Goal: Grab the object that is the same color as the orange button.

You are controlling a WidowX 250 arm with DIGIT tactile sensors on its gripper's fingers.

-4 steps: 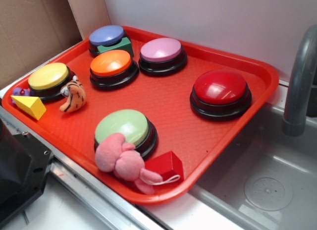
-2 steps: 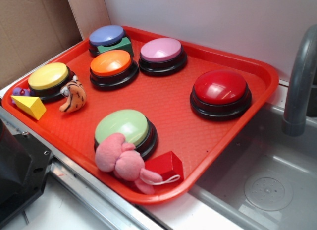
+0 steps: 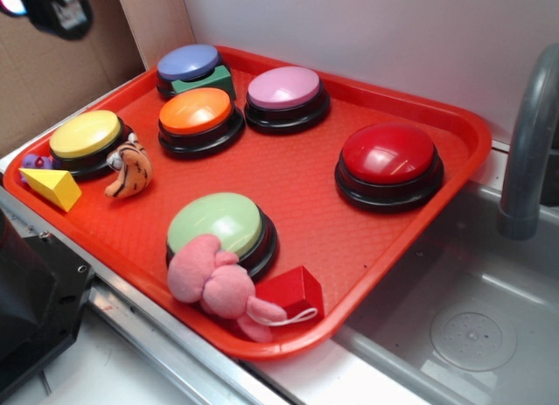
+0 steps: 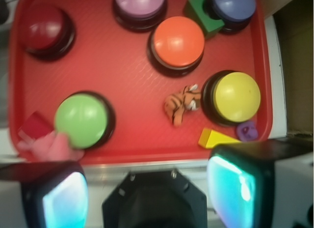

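Observation:
A small orange striped plush tiger (image 3: 131, 169) lies curled on the red tray (image 3: 349, 248), touching the right side of the yellow button (image 3: 85, 134). The orange button (image 3: 196, 113) stands just behind it. Only part of my gripper (image 3: 54, 7) shows at the top left corner, high above the tray's far-left end and well clear of the tiger. From the wrist view the tiger (image 4: 182, 104) sits between the orange button (image 4: 177, 41) and the yellow button (image 4: 237, 97). My gripper (image 4: 149, 188) is open, its cyan pads (image 4: 230, 188) wide apart with nothing between them.
Also on the tray are a yellow wedge (image 3: 52, 188), a pink plush (image 3: 214, 283) against the green button (image 3: 218, 223), a red block (image 3: 297, 291), and red (image 3: 389, 156), pink (image 3: 284, 89) and blue (image 3: 188, 63) buttons. A sink (image 3: 472, 326) and faucet (image 3: 533, 134) lie to the right.
My gripper has come into the exterior view at the top left corner. Nothing on the tray has moved.

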